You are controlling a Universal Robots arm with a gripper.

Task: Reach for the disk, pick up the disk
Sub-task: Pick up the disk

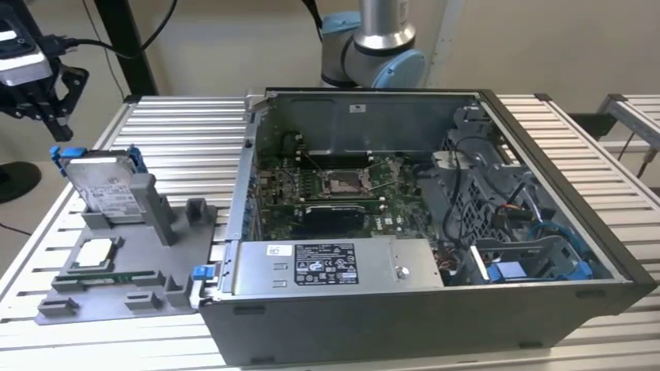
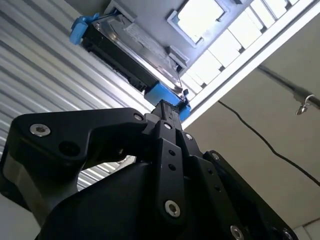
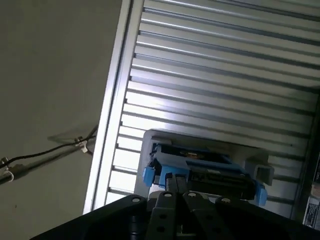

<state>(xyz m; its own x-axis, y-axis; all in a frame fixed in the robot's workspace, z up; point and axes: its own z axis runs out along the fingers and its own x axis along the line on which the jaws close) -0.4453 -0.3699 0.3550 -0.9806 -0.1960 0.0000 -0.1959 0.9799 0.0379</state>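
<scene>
The disk [image 1: 103, 184] is a silver-grey drive with a white label and blue rails. It stands on edge in a grey holder [image 1: 154, 232] at the exterior view's left. My gripper [image 1: 57, 127] hangs above and just left of the disk's top edge, apart from it, with its black fingers shut together and nothing between them. In the second wrist view, the gripper [image 2: 167, 106] tips point toward one blue end of the disk [image 2: 132, 42]. In the first wrist view, the gripper [image 3: 177, 181] lines up over the disk [image 3: 210, 167] edge.
An open computer case [image 1: 433, 232] stands in the middle of the slatted metal table [image 1: 175, 131]. The grey holder also carries a small square silver chip [image 1: 95, 253] and a green memory stick [image 1: 119, 276]. The arm's base [image 1: 372, 54] stands behind the case.
</scene>
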